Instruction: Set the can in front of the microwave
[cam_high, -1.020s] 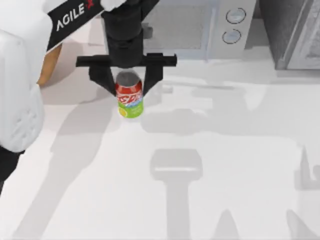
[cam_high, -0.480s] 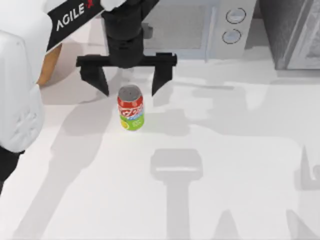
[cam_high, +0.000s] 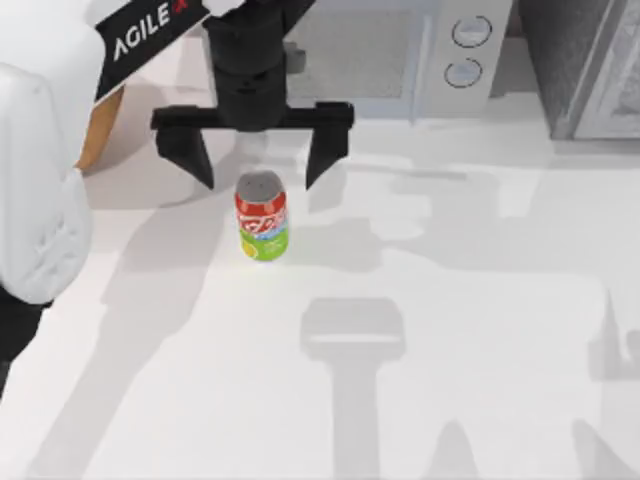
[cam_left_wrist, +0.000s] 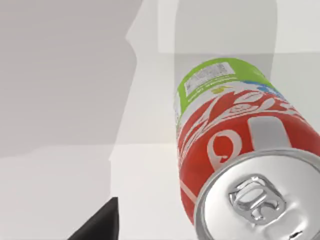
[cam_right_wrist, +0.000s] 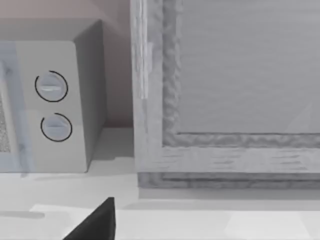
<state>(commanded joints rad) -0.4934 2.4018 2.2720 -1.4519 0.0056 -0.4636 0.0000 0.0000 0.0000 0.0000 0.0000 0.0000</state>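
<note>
The can (cam_high: 262, 222) stands upright on the white table, red band on top, lime-green below, a short way in front of the microwave (cam_high: 360, 50). My left gripper (cam_high: 258, 180) hangs just above and behind it, open, with one black finger on each side of the can's grey top and touching nothing. In the left wrist view the can (cam_left_wrist: 235, 150) looms close, beside one dark fingertip (cam_left_wrist: 97, 225). The right wrist view looks at the microwave's dial panel (cam_right_wrist: 55, 105), with one dark fingertip (cam_right_wrist: 97, 222) of my right gripper set well off centre, so it stands open.
A darker grey speckled appliance (cam_high: 585, 60) stands to the microwave's right, close in the right wrist view (cam_right_wrist: 225, 100). A tan object (cam_high: 100, 130) sits at the far left, partly behind my left arm. Bare white table spreads toward the front.
A second ago my left gripper was shut on the can. Its fingers have spread wide and let go, and the gripper has drawn slightly back. The can stays standing.
</note>
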